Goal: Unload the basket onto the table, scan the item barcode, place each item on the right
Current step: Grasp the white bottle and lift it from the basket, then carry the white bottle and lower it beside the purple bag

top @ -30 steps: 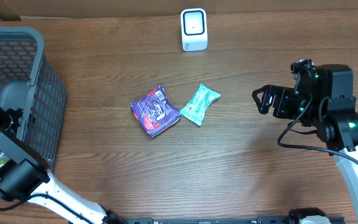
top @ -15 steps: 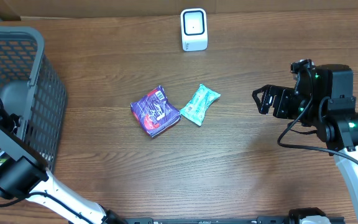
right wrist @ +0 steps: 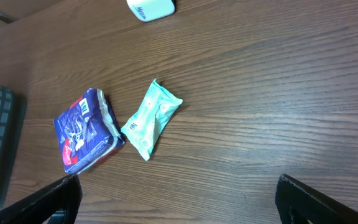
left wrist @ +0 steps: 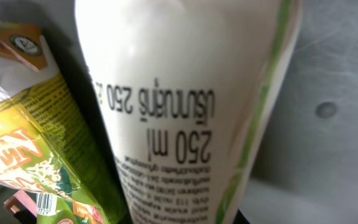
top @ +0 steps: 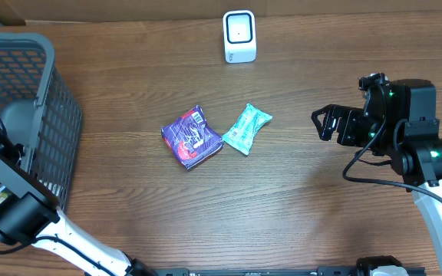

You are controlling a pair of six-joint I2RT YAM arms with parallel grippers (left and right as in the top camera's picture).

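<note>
White bottle [left wrist: 185, 93] fills left wrist view, unseen overhead | left tool closed | right tool [right wrist: 178, 190] spread open

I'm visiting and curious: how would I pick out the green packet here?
Find the white scanner at the far edge of the table, then look toward the middle, where two packets lie side by side. It is the slim mint-green packet, not the wider purple packet.
</note>
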